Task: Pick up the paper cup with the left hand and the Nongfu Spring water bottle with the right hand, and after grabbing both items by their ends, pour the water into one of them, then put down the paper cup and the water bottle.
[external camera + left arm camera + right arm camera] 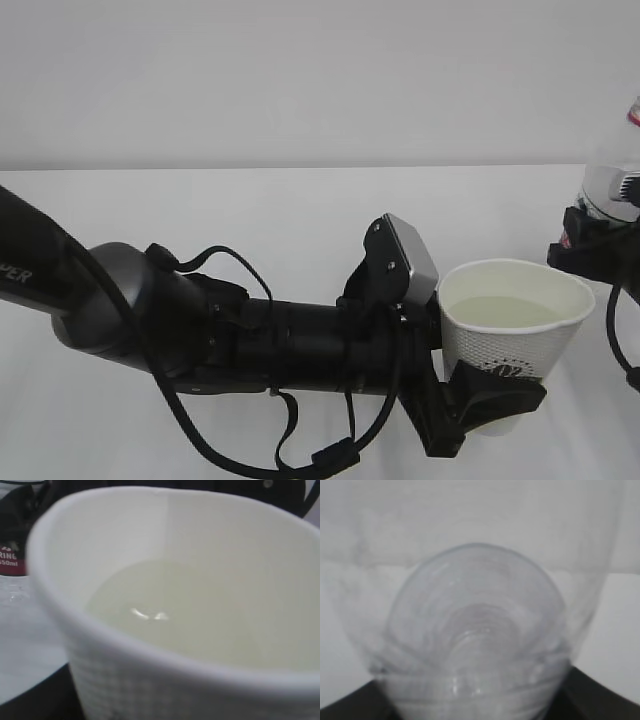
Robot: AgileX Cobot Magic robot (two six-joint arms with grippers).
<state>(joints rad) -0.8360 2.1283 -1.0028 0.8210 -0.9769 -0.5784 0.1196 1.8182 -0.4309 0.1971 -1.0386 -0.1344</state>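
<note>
The white paper cup (512, 335) is upright and off the table, with my left gripper (492, 398) shut on its lower end. Pale water (510, 311) lies in it. In the left wrist view the paper cup (150, 680) fills the frame, the water (175, 617) showing inside, and one jaw shows at the lower left. The clear Nongfu Spring water bottle (607, 188) is cut off by the right edge, just right of the cup and apart from it. My right gripper (588, 243) is shut on it. Its ribbed body (480, 630) fills the right wrist view.
My left arm (200, 330) with its looping cables stretches from the left edge across the white table (280, 215) to the cup. The table's rear edge meets a plain wall. The bottle's red label (9, 557) shows at the upper left of the left wrist view.
</note>
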